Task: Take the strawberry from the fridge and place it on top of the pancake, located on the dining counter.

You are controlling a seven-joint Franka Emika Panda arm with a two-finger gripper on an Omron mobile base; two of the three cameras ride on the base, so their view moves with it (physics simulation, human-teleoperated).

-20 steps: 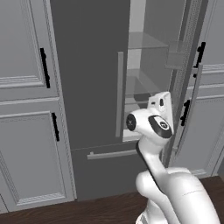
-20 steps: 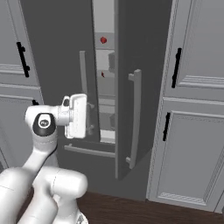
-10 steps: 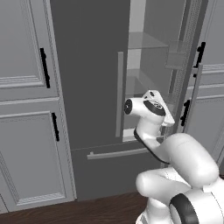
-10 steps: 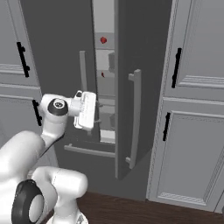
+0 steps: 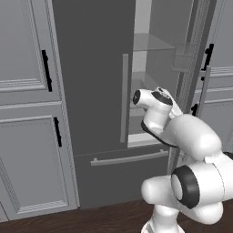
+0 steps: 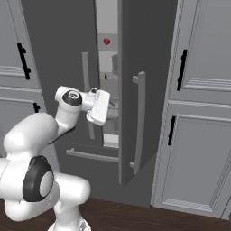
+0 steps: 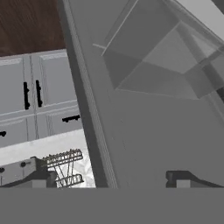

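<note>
strawberry [image 6: 107,41] high in fridge [image 6: 131,67], above claw [image 6: 113,108]

fridge shelf [image 6: 107,48]: I see it through the door gap
on it: the strawberry [image 6: 107,41], above the door handle [image 6: 140,119]

I read no writing anywhere: no label, brand, number or sign on the fridge [image 5: 95,77] doors at the centre of both base views, nor on the cabinets [image 6: 198,113] at the frame edges.
</note>
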